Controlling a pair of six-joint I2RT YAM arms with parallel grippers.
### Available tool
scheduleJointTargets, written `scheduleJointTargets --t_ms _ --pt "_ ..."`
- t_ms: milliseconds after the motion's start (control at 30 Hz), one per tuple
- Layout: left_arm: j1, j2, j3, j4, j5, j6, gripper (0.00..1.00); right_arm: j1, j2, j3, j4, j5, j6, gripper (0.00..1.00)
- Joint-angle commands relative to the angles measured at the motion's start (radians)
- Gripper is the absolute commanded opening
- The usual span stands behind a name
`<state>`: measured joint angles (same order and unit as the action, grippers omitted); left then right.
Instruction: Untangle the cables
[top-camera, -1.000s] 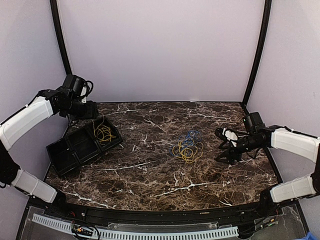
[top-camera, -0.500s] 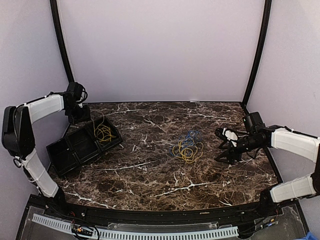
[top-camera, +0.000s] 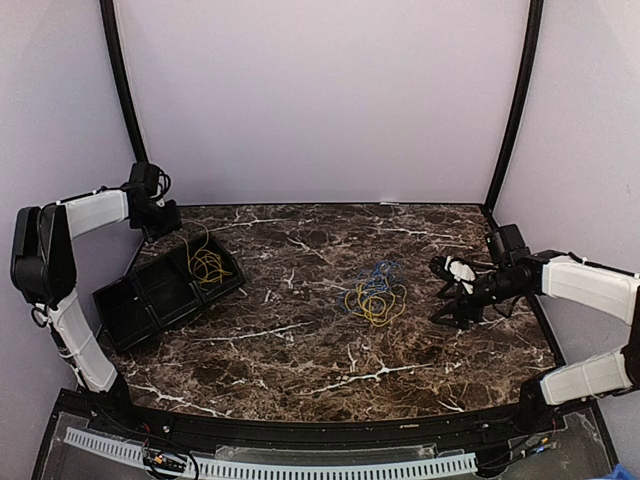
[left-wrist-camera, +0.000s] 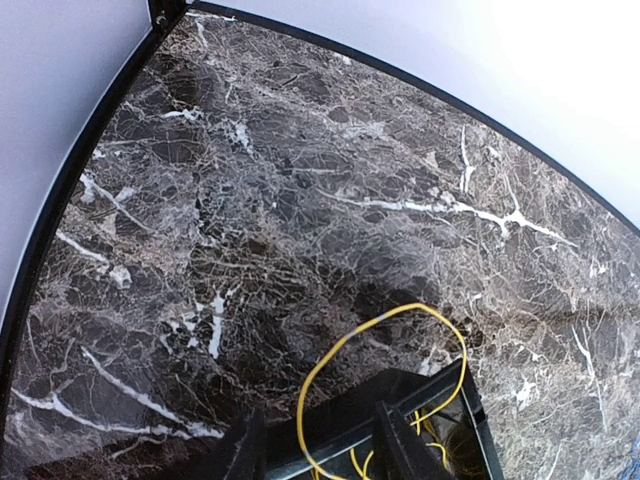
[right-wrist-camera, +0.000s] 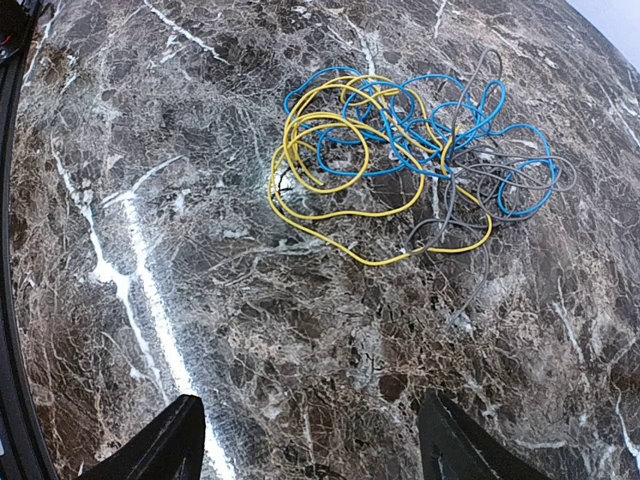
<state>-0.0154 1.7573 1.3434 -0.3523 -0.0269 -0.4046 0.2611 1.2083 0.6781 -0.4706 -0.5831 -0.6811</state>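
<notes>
Your left gripper (top-camera: 165, 218) sits at the far-left corner of the table (top-camera: 300, 350), above the far end of the tray (top-camera: 135, 305), with its arm folded back against the left wall. In the wrist view its two fingers stand apart with a clear gap between them, and they grip nothing.

One yellow cable (top-camera: 208, 266) lies apart from the others in the tray's end compartment, the one nearest the table's middle. One loop of it rises over the tray's far rim and stands up in the air. In the left wrist view that loop shows between your fingertips, but it lies lower down, and neither finger touches it.

Your right gripper (top-camera: 448, 292) hangs low over the table on the right side, pointing toward the middle. Its fingers are spread wide and hold nothing.

The tangle (top-camera: 375, 293) lies near the centre of the table, just left of the right gripper and well apart from the tray. It is a loose heap of yellow, blue and grey loops crossing one another. The yellow loops sit mostly on the side toward the table's front edge. The blue and grey ones spread toward the far side. Neither gripper touches it.
</notes>
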Motion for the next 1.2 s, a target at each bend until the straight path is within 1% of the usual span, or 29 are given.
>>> scheduleJointTargets --t_ms 0,33,100,167,333,400,500,633,800,967,1167 --pt "0.04 0.02 0.018 0.052 0.075 -0.04 0.36 0.001 0.013 0.028 0.011 -0.001 -0.011 0.75" --pt "0.046 0.027 0.017 0.061 0.085 -0.044 0.35 0.001 0.014 0.028 0.011 -0.001 -0.012 0.75" --pt "0.058 0.033 0.011 0.076 0.116 -0.059 0.28 0.001 0.016 0.028 0.011 0.0 -0.011 0.75" --pt "0.069 0.04 0.008 0.087 0.152 -0.073 0.24 0.001 0.018 0.028 0.012 0.0 -0.011 0.75" --pt "0.079 0.054 0.007 0.078 0.188 -0.089 0.26 0.0 0.018 0.028 0.01 0.002 -0.011 0.75" --pt "0.08 0.052 0.001 0.08 0.2 -0.091 0.21 0.001 0.017 0.028 0.011 0.002 -0.011 0.75" --pt "0.079 0.045 -0.015 0.09 0.221 -0.098 0.1 0.001 0.016 0.028 0.009 0.002 -0.011 0.75" --pt "0.079 0.021 -0.043 0.105 0.247 -0.11 0.0 0.001 0.013 0.028 0.01 0.002 -0.011 0.75" --pt "0.06 -0.066 -0.122 0.112 0.262 -0.13 0.0 0.0 0.013 0.028 0.009 0.003 -0.012 0.75" --pt "-0.015 -0.166 -0.212 0.093 0.251 -0.129 0.0 0.0 0.02 0.029 0.01 0.001 -0.015 0.75" --pt "-0.074 -0.194 -0.276 0.05 0.223 -0.119 0.0 0.003 0.034 0.033 0.001 -0.003 -0.017 0.75"
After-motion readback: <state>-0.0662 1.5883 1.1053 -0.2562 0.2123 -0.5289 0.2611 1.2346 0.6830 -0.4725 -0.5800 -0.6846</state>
